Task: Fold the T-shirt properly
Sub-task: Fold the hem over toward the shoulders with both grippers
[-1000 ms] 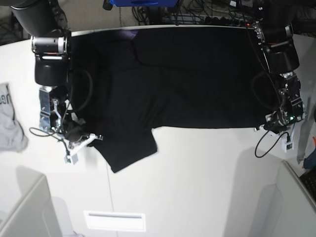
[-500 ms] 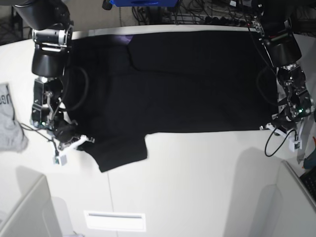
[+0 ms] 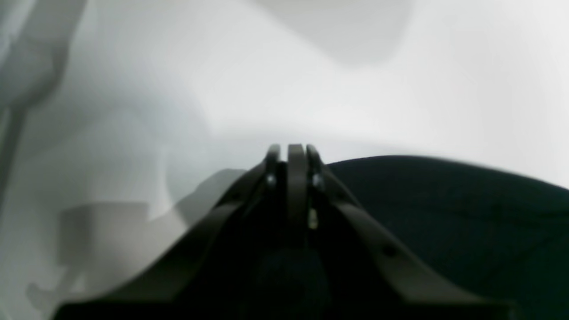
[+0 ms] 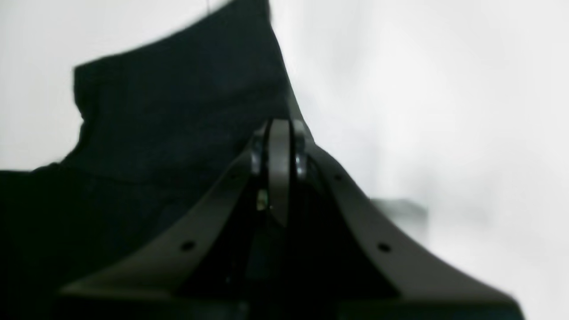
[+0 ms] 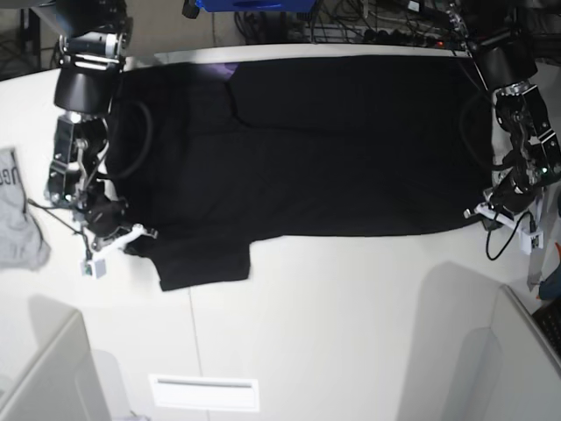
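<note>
The black T-shirt lies spread wide across the white table, plain side up, with one sleeve hanging toward the front left. My right gripper is at the shirt's left edge beside that sleeve, shut on the cloth. In the right wrist view its jaws are pressed together, with the T-shirt running in under them from the left. My left gripper is shut on the shirt's front right corner. The left wrist view shows this gripper shut, with the T-shirt beneath and to the right.
A small grey garment lies at the table's left edge. Cables and a blue object sit beyond the far edge. A white label plate is at the front. Grey partitions stand at the front left and front right.
Both grippers rose a little, drawing the shirt with them. The near hem is straighter and tauter, and the sleeve has shifted left.
</note>
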`<state>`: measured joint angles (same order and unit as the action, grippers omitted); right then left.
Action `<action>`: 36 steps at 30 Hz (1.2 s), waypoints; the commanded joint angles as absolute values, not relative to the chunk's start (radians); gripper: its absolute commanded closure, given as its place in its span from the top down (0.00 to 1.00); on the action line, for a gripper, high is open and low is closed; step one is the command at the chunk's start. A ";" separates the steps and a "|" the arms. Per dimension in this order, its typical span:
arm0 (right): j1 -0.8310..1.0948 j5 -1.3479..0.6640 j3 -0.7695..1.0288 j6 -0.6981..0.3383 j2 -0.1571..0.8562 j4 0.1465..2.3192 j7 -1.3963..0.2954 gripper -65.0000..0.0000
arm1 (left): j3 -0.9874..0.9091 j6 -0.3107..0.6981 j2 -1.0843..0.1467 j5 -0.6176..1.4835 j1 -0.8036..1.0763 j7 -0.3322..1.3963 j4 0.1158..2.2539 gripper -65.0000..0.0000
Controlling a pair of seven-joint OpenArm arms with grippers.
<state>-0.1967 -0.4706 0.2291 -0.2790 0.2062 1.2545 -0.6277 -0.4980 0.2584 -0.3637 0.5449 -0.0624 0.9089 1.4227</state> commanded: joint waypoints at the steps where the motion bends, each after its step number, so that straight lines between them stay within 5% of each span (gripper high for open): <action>1: -0.205 -0.489 0.232 -0.285 0.217 1.300 -0.604 0.00 | -0.504 0.259 -0.386 0.579 -0.071 0.888 1.465 0.00; 14: -0.021 -0.490 0.394 -0.286 0.196 1.689 -0.786 0.00 | -0.621 0.277 -0.381 0.627 0.024 1.130 1.710 0.00; 29: 0.242 -0.492 0.575 -0.295 0.067 2.003 -0.940 0.00 | -0.624 0.308 -0.387 0.625 0.243 1.141 1.751 0.00; 36: 0.328 -0.493 0.690 -0.424 -0.013 2.005 -0.947 0.00 | -0.624 0.351 -0.397 0.627 0.343 1.141 1.782 0.00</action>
<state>0.3313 -0.4805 0.6838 -0.4164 -0.0261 1.9854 -0.9722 -0.6155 0.3508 -0.3790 0.6189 0.3450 1.1557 1.7599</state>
